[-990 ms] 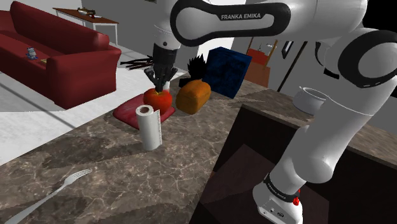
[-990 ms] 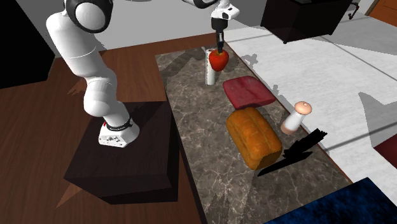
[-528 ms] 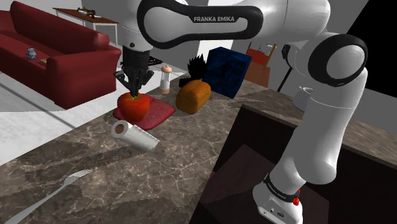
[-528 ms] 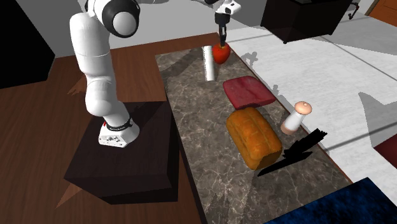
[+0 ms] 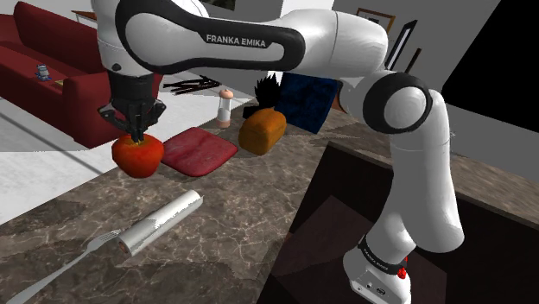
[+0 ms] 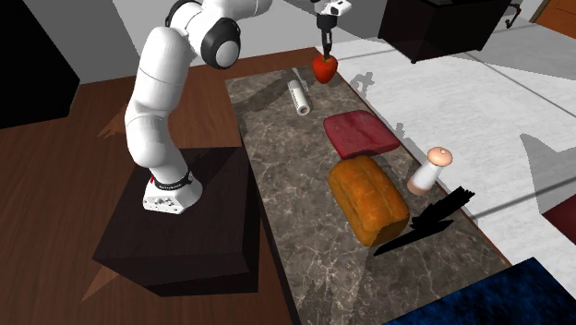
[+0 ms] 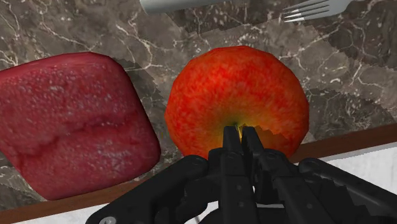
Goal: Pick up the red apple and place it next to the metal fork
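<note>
1. Shoulder view: the gripper hangs with jaws almost together, pinching the red apple by its top, aloft at the counter left edge. It's a slim hold; a slip here could drop the apple off the counter.
2. Second exterior view: the apple rides above the far end, and the paper roll lies on its side nearby, likely to roll if bumped.
3. Wrist view: the fork lies beyond the apple, the roll just beside its tines. Bare marble between the red pad and the fork offers landing room.
</note>
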